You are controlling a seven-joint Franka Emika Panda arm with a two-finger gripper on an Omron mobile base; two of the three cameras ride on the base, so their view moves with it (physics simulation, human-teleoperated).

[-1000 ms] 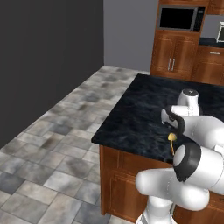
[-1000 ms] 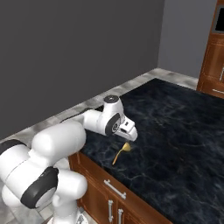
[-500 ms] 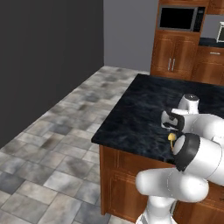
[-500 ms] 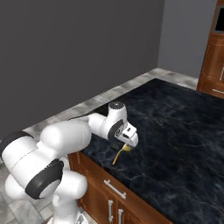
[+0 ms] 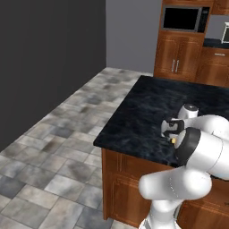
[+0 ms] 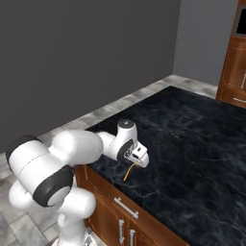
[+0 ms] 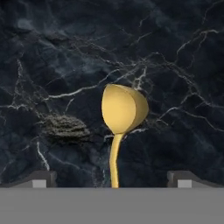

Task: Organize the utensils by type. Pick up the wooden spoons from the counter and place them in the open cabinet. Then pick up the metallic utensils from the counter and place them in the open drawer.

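The pincer [image 7: 112,178] has dropped lower over the wooden spoon [image 7: 122,113].

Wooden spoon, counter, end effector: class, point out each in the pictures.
Wooden spoon [image 7: 124,108]: hand view, on its bowl.
Counter [image 6: 202,139]: right base view, bare black marble top.
End effector [image 7: 112,177]: hand view, midway between its open fingertips.

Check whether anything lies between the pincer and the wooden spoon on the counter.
Nothing visible does. In the hand view the open pincer looks straight at the wooden spoon, whose handle runs down between the two fingertips. Around the spoon there is just bare black marble counter.
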